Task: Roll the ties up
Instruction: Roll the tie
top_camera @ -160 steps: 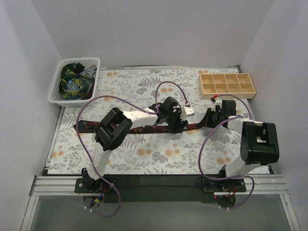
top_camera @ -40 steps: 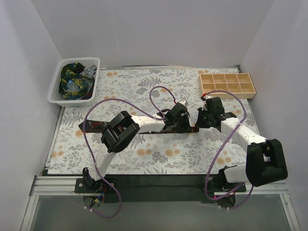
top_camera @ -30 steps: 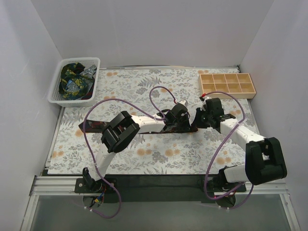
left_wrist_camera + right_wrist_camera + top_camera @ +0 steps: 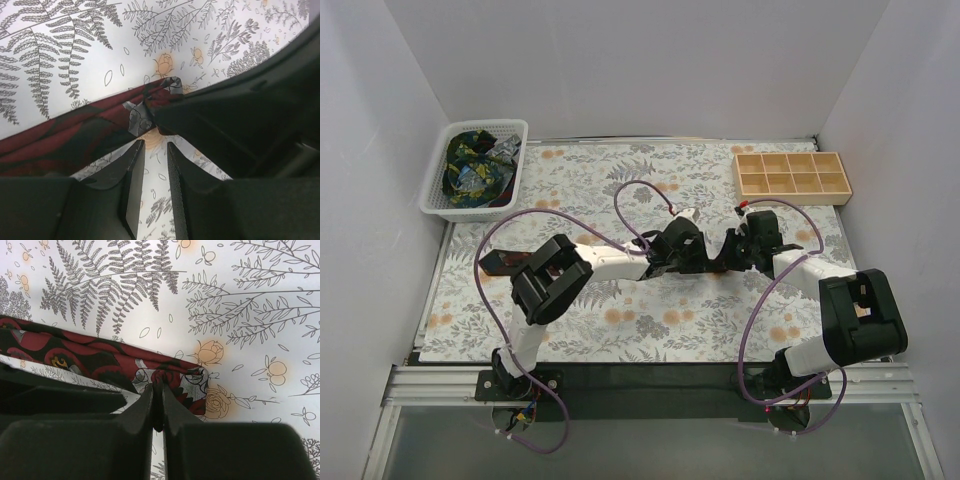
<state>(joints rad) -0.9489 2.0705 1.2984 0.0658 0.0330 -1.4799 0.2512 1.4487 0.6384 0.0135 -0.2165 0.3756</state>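
A maroon tie [image 4: 503, 263] with pale flecks lies left to right across the floral cloth, mostly hidden under my left arm. My right gripper [image 4: 726, 257] is shut on its folded right end; in the right wrist view the gripper [image 4: 157, 388] pinches a bunched fold of the tie [image 4: 100, 352]. My left gripper [image 4: 691, 262] sits just left of it, low over the tie. In the left wrist view that gripper [image 4: 155, 146] is open a narrow gap and empty, with the tie [image 4: 70, 137] just ahead of its fingertips. Other dark patterned ties [image 4: 470, 165] lie heaped in the basket.
A white mesh basket [image 4: 438, 195] stands at the back left. A wooden compartment box [image 4: 792, 176] stands at the back right. Purple cables loop over both arms. White walls close in the table on three sides.
My right gripper has drawn a little left with the tie's end, closer to my left gripper. My left arm's elbow and the tie's left end have shifted left.
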